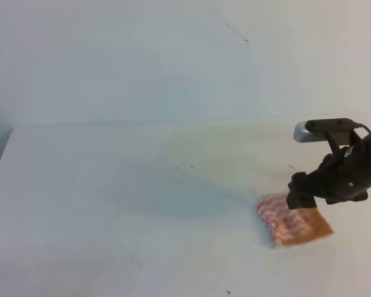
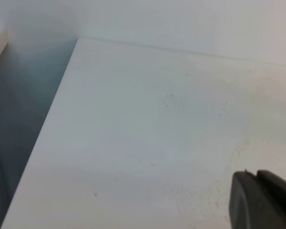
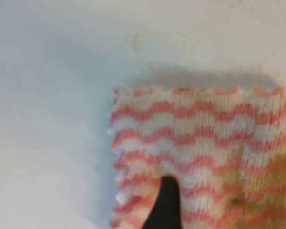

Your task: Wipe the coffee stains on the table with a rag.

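Clearly, the rag (image 1: 292,226) is pressed flat on the worktop (image 1: 123,185) at the right of the exterior high view, with the right tool (image 1: 298,198) set on its upper edge. In the right wrist view one dark fingertip (image 3: 166,202) is seen lying on the striped cloth (image 3: 200,157); whether the cloth is pinched or merely pushed down cannot be told, as the second finger is not shown.

No wet amber blotch is visible on the worktop. Only a faint yellowish ring (image 3: 171,40) is made out just beyond the rag's far edge in the right wrist view, and brown soiling (image 3: 271,181) is seen on the rag's right portion, matched by the tan-brown side of the cloth (image 1: 315,226) in the exterior view. From this it is judged that most of the coffee stains have been taken up and only a residue is left.

The coming stroke is judged to turn on that residue lying straight ahead of the tool, past the rag's far edge, so the cloth would be pushed forward over it. The rag's long axis runs across that direction, which suits a broad pass.

The right arm is far the nearer. Of the left tool (image 2: 262,200) only a dark corner is seen over bare worktop, well apart from the rag; its state cannot be told.
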### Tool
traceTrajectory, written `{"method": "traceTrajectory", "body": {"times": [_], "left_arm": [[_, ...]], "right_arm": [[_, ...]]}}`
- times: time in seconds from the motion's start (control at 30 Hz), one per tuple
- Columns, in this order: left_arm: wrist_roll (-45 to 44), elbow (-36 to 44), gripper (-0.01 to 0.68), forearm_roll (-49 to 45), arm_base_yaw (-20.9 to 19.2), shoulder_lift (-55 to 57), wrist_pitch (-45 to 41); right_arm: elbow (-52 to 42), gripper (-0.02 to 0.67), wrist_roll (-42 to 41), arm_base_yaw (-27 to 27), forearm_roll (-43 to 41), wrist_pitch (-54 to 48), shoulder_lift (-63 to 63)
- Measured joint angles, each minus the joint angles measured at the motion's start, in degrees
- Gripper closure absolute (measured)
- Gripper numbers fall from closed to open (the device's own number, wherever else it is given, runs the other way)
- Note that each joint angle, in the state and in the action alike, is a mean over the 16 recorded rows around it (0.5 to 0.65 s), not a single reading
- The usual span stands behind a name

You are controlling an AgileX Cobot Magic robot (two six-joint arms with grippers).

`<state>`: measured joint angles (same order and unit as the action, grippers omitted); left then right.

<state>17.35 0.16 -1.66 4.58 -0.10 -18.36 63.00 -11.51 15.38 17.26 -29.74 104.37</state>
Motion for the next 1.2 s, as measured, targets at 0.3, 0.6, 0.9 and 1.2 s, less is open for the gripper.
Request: {"method": "traceTrajectory", "body": {"times": [0.3,0.6,0.9,1.2], "left_arm": [[0.0,-0.16,0.674,0.0,0.0,0.1,-0.06],[0.0,-0.16,0.674,0.0,0.0,0.1,-0.08],[0.0,-0.16,0.674,0.0,0.0,0.1,-0.15],[0.0,-0.16,0.674,0.0,0.0,0.1,-0.2]], "right_arm": [[0.0,0.18,-1.97,0.0,0.27,-0.22,-3.39],[0.0,0.547,-4.4,0.0,0.19,-1.49,-14.52],[0.0,0.652,-4.78,0.0,-0.63,-5.49,-28.56],[-0.07,0.652,-3.83,0.0,-1.46,-9.13,-35.81]]}}
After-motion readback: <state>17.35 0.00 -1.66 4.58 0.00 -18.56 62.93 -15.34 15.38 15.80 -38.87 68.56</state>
